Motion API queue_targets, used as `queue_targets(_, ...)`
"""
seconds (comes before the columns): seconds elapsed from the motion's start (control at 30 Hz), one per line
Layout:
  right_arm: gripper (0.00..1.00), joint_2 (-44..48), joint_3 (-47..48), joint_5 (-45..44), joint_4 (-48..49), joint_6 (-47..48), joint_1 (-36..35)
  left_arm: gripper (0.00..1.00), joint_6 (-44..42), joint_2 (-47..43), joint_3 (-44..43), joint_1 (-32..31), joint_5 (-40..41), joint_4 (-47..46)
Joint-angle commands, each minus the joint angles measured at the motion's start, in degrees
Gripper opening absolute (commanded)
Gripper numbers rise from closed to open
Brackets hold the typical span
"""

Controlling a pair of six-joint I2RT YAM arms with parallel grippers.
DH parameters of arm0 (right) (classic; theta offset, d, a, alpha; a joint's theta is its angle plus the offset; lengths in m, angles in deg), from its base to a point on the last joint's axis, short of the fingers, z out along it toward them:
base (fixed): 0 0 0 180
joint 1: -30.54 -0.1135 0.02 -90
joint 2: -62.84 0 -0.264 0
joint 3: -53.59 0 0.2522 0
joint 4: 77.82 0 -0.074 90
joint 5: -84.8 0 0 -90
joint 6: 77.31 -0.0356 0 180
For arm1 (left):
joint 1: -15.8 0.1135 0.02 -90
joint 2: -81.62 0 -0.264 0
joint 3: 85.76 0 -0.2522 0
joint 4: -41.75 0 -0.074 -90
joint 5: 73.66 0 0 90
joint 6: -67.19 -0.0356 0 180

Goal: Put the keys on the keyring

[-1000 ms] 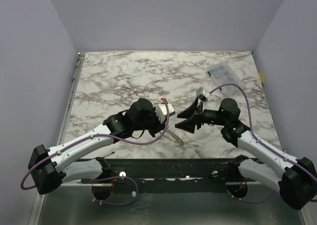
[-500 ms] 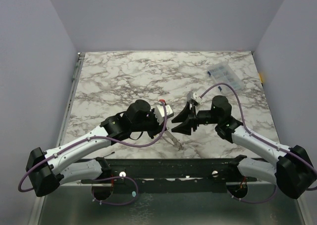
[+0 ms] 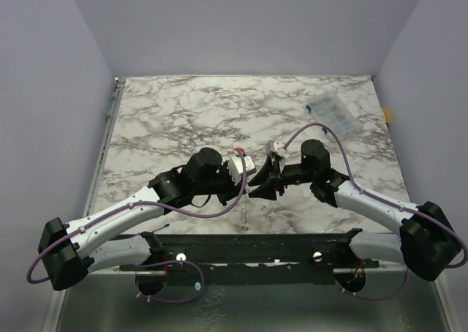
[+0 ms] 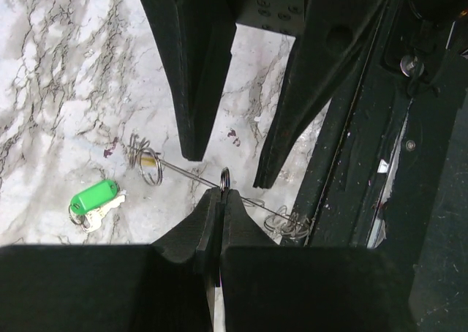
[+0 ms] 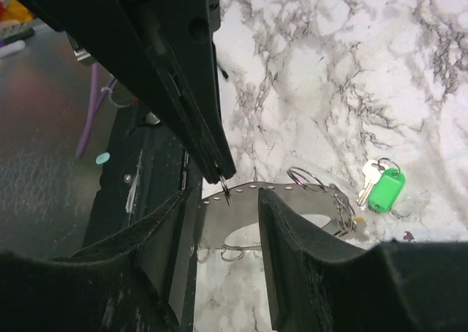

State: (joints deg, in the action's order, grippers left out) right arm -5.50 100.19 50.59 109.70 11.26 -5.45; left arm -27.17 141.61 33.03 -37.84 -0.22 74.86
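- The keyring (image 4: 224, 177) is a flat grey plate with clusters of small rings at both ends. One small ring at mid-length is pinched at the tip of the left gripper (image 4: 221, 193), near the centre of the left wrist view.
- In the top view the plate runs from the gripper tips down-frame towards the near edge of the table (image 3: 183, 112).
- The green-headed key (image 4: 93, 197) lies flat on the table at the lower left of the left wrist view. It is apart from the plate, and a pale metal key (image 4: 104, 210) touches it.
- A small yellowish piece sits inside the rings at the plate's upper-left end. It is too small to identify.
- Left gripper: the jaws are closed together on the keyring's small ring.
- Right gripper (image 5: 228, 198): the jaws are partly open and hold nothing. Its two fingers (image 4: 194, 76) stand either side of the pinched ring, one on each side of the left gripper's tip.
- Left arm: extends from the lower left of the top view to the frame centre, with the wrist low over the front part of the table.
- Right arm: extends from the lower right to the centre. Its gripper faces the left gripper tip to tip.
- A clear box (image 3: 333, 111) lies at the upper right of the table, well apart from both grippers. Its contents cannot be made out.
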Motion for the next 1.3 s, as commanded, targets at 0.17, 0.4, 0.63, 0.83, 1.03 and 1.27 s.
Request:
queue_targets(0.17, 0.46, -1.2, 1.7, -2.7, -4.0, 4.8, -2.8, 0.00, -0.3, -1.0, 0.1, -0.2, -1.4, -2.0)
queue_targets(0.4, 0.39, -2.3, 2.4, -3.1, -4.2, 4.9, -3.0, 0.00, -0.3, -0.9, 0.2, -0.2, -1.3, -2.0)
queue_targets(0.63, 0.32, -2.5, 2.8, -4.3, -4.7, 5.3, -3.6, 0.00, -0.3, -0.8, 0.3, -0.3, -0.8, -2.1)
queue_targets(0.83, 0.30, -1.4, 2.2, -5.9, -4.3, 5.6, -4.5, 0.00, -0.3, -0.6, 0.4, -0.2, -0.5, -2.2)
queue_targets(1.03, 0.17, -1.8, 2.8, -6.9, -5.2, 6.3, -5.4, 0.00, -0.2, -0.4, 0.5, -0.2, -0.3, -2.2)
queue_targets(1.27, 0.01, -2.4, 3.6, -7.1, -6.3, 6.9, -5.6, 0.00, -0.3, -0.1, 0.5, -0.3, 0.0, -2.2)
